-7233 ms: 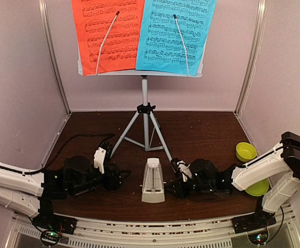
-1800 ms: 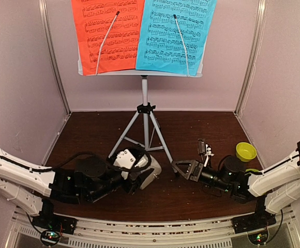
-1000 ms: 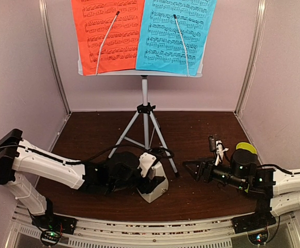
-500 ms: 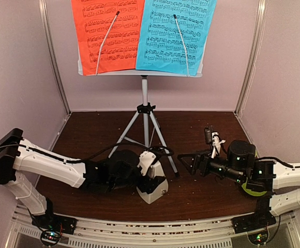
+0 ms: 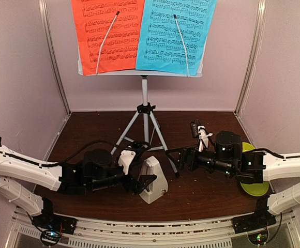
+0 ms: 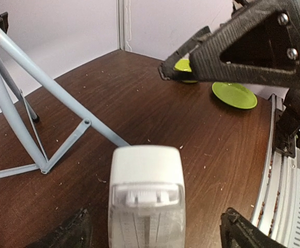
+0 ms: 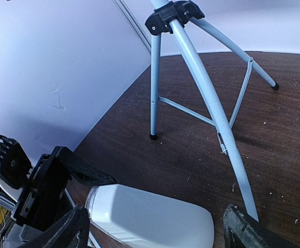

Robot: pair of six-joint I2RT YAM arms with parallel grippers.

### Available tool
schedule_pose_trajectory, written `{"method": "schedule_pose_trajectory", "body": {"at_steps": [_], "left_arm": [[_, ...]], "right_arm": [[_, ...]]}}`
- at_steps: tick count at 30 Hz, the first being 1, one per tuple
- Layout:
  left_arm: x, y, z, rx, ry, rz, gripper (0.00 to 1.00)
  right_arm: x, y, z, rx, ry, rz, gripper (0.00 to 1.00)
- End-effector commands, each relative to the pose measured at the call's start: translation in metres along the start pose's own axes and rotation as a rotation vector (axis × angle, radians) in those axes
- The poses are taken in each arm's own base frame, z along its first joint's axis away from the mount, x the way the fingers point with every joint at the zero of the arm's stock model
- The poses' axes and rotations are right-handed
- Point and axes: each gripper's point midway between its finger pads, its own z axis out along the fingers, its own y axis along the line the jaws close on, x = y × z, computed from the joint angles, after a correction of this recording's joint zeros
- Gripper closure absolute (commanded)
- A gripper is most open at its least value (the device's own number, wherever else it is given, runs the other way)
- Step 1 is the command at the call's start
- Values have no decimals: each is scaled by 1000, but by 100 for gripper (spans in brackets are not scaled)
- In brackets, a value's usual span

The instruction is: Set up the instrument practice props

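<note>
While the open fingers point(image 6: 70, 235) of the left gripper point(image 6: 158, 230) flank the upright metronome point(image 6: 146, 196), seemingly without touching it, on the tabletop point(image 6: 139, 103) beside the tripod point(image 6: 51, 82), and the right gripper point(image 5: 181, 157) gapes empty nearby, a crooked retreat could topple it.

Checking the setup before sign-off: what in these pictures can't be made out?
Red page and blue page: tops cut off by the upper edge, top view.
Green bowl: mostly behind the right arm, top view.
Metronome: base cut off by the lower edge, face blurred, left wrist view.
</note>
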Motion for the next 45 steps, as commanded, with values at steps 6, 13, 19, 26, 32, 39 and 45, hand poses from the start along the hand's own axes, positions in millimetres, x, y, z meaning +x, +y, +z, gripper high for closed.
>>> {"method": "schedule_pose_trajectory", "body": {"at_steps": [6,13,19,26,32,39,45], "left_arm": [[-8,-1,-14,30,-73,-17,21],[-16,-3,-5,25,-73,5,23],[-22,-4,-3,25,-83,21,27],[-22,-3,-3,22,-82,27,39],[-16,-2,-2,12,-63,30,55],[-12,-1,-5,14,-47,59,73],[-8,1,-4,0,-22,59,59]], "right_arm": [[2,29,22,-106,47,27,10],[13,37,36,-148,80,65,13],[23,31,42,-128,96,82,15],[40,18,46,-91,126,87,16],[58,0,45,-37,160,63,17],[80,-18,46,15,200,48,17],[86,-23,47,26,211,46,18]]}}
